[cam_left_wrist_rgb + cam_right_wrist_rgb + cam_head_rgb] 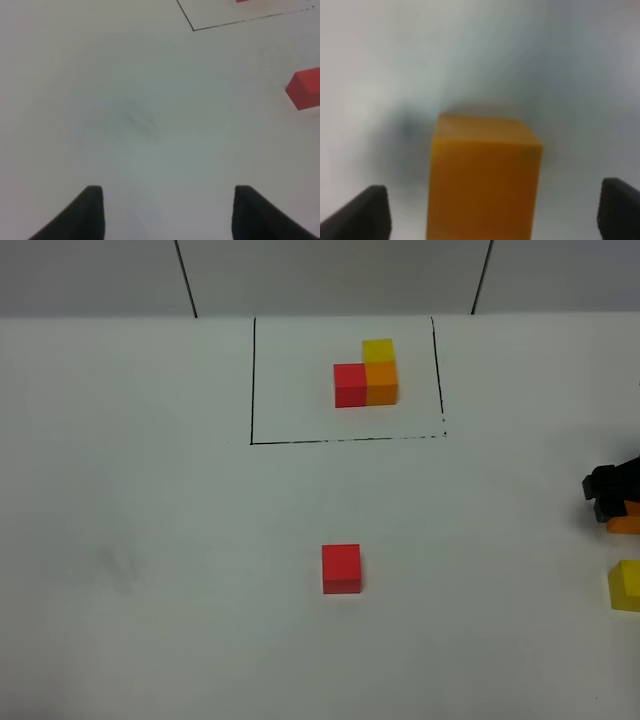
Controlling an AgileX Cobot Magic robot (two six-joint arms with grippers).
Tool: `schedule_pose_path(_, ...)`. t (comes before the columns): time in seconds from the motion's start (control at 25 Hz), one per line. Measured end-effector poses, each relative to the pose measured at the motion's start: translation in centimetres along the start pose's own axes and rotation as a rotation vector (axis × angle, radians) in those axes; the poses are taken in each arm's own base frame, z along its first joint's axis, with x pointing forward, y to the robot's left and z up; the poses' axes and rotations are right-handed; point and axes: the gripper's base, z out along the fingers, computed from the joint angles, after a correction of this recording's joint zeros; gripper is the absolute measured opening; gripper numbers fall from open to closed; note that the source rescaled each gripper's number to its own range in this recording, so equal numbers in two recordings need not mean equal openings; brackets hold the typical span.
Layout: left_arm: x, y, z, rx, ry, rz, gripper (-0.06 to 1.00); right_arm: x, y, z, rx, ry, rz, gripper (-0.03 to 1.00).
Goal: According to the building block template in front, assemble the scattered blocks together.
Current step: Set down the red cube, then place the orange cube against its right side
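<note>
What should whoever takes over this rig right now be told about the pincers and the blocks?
Left pincer: open, empty, over bare table.
Right pincer: open, straddling the orange cube, with a gap on each side.
Red cube sits alone mid-table. Yellow cube is at the right edge, just in front of the orange one.
Template stands in its black frame at the back.
Done: none of the loose cubes are joined.
Left: grip the orange cube, then group all three loose cubes into the template's L.
</note>
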Motion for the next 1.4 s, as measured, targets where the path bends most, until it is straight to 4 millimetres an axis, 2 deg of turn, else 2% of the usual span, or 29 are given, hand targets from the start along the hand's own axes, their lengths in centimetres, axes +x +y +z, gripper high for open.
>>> schedule_pose_path(0.24, 0.0, 0.0, 0.0, 0.000, 0.000, -0.002, 0.24, -0.1, -0.9, 0.6, 0.007, -0.005, 0.022, 0.70)
schedule_pose_path(0.68, 0.0, 0.0, 0.0, 0.000, 0.000, -0.002, 0.24, -0.3, -0.9, 1.1, 0.005, -0.026, 0.017, 0.70)
schedule_pose_path(0.8, 0.0, 0.0, 0.0, 0.000, 0.000, -0.002, 0.24, -0.3, -0.9, 1.4, 0.004, -0.016, 0.016, 0.67)
schedule_pose_path(0.92, 0.0, 0.0, 0.0, 0.000, 0.000, -0.002, 0.24, -0.2, -0.9, 1.9, 0.003, -0.001, 0.013, 0.58)
schedule_pose_path(1.08, 0.0, 0.0, 0.0, 0.000, 0.000, -0.002, 0.24, -0.1, -0.8, 2.4, 0.002, 0.011, 0.013, 0.40)
schedule_pose_path(1.2, 0.0, 0.0, 0.0, 0.000, 0.000, -0.001, 0.24, 0.0, -0.8, 2.6, 0.001, 0.015, 0.014, 0.19)
schedule_pose_path(1.28, 0.0, 0.0, 0.0, 0.000, 0.000, -0.001, 0.24, 0.0, -0.8, 2.5, 0.002, 0.019, 0.013, 0.00)
schedule_pose_path(1.4, 0.0, 0.0, 0.0, 0.000, 0.000, -0.001, 0.24, -0.5, -0.8, 2.0, 0.007, 0.048, -0.020, 0.01)
